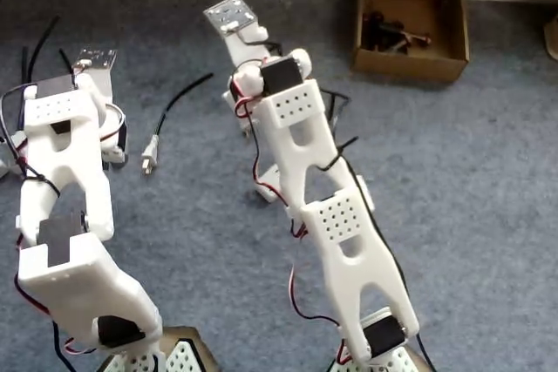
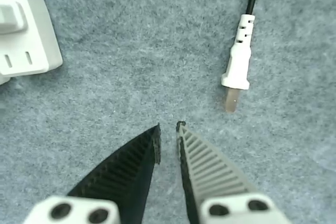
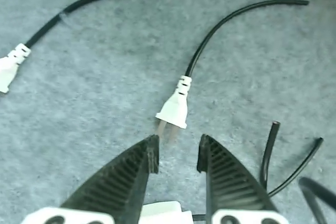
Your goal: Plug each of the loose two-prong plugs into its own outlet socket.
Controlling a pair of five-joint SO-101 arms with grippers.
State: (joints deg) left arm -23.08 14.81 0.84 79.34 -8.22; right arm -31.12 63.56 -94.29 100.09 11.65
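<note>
Looks like pickup stage, nothing plugged yet. Left gripper (image 2: 168, 127), jaws a crack apart and empty, sits near the plug (image 2: 239, 66), with the outlet (image 2: 26, 35) well apart from that plug; right gripper (image 3: 177, 145), jaws wider, empty, hovers farther off, just short of a second plug (image 3: 175, 107). Next likely calls for closing on a plug's body, clear of the prongs; outlet cut off at the edge, sockets uncountable.

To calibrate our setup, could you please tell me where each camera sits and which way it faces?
High view: fixed overhead, looking down over the grey carpet; left arm and right arm show.
Left wrist view: on the left arm's wrist, looking down past the left tool at a white plug and an outlet block.
Right wrist view: on the right arm's wrist, looking down past the right tool at another plug.
Shared: high and left wrist views likely both show that white plug.
</note>
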